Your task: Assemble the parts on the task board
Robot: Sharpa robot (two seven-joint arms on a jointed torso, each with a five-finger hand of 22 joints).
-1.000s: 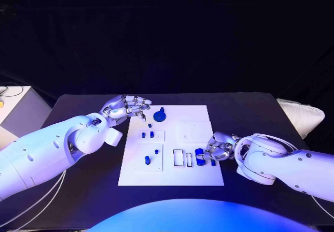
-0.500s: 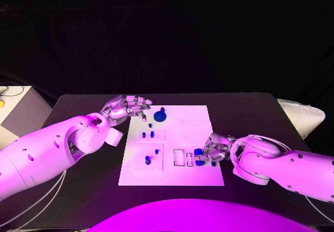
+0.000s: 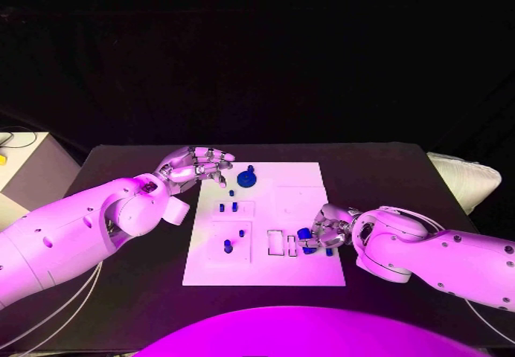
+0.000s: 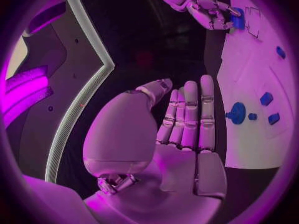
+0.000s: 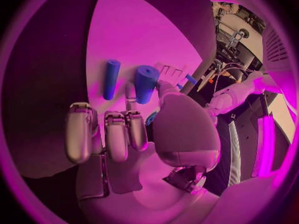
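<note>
From the head view, we see the white board [image 3: 269, 223] lying in the middle of the black surface [image 3: 129, 160]. Our left robot hand [image 3: 199, 165] hangs over the board's far left corner, just beside a round blue part [image 3: 248, 178]. Its fingers are stretched out with nothing in them. Our right robot hand [image 3: 327, 228] is at the board's right edge, fingers touching a short blue part [image 3: 306, 235]. More small blue parts [image 3: 228, 245] sit on the left side of the board.

From the left wrist, we see the left robot hand [image 4: 181, 134] holding nothing, fingers side by side. The round blue part [image 4: 236, 113] sits on the board [image 4: 249, 134] near the fingertips.

From the right wrist, we see the right robot hand [image 5: 134, 134] with its thumb against a thick blue tube [image 5: 146, 83]. We cannot tell if it really grips it. A thin blue tube [image 5: 111, 78] lies just beside it on the board [image 5: 124, 35].
</note>
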